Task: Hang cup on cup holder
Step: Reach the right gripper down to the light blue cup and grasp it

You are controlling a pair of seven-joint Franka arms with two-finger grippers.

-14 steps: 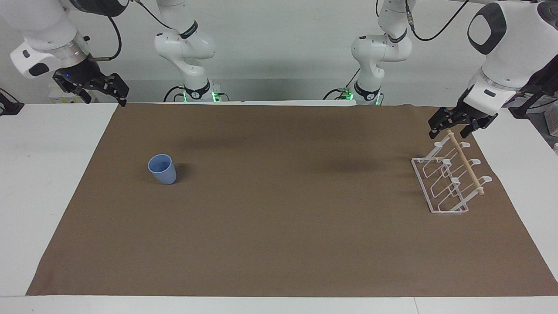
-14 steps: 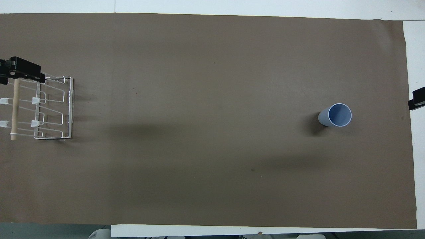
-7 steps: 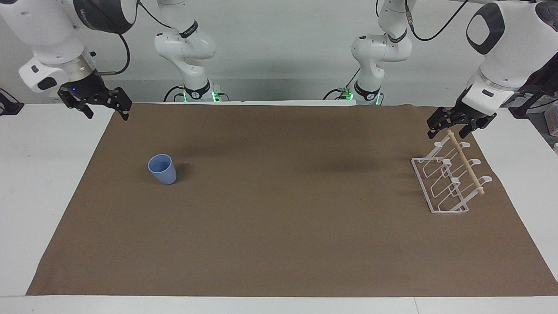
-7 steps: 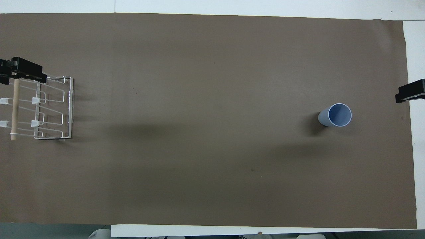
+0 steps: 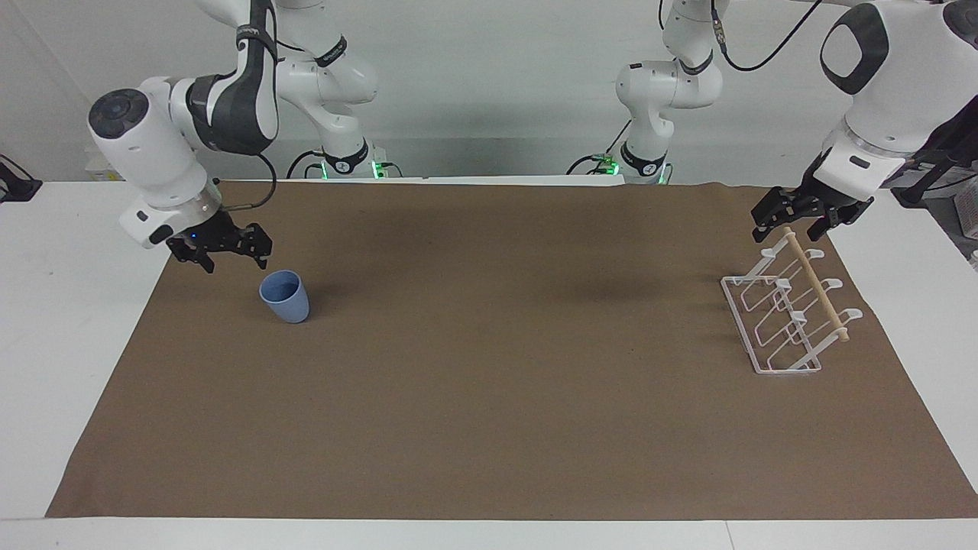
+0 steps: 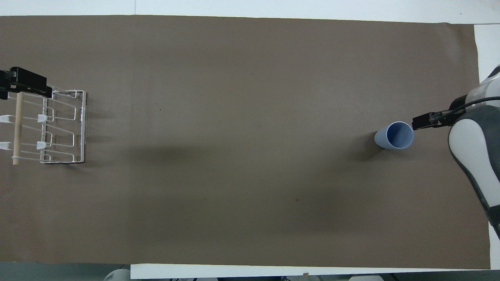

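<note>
The light-blue cup (image 5: 285,296) stands upright on the brown mat toward the right arm's end of the table; it also shows in the overhead view (image 6: 394,135). My right gripper (image 5: 229,257) is open and empty, still coming down over the mat, higher than the cup's rim and not touching it; one of its fingers (image 6: 422,121) shows in the overhead view. The white wire cup holder (image 5: 814,284) with its wooden dowel stands at the left arm's end (image 6: 17,128). My left gripper (image 5: 793,228) is open and hovers high above the cup holder.
The brown mat (image 5: 489,397) covers most of the white table (image 5: 61,321). Both arm bases stand along the table's edge at the robots' end. Nothing else lies on the mat between the cup and the cup holder.
My right gripper has come down from above the mat's corner toward the cup. The left gripper, the cup and the cup holder have stayed in place.
</note>
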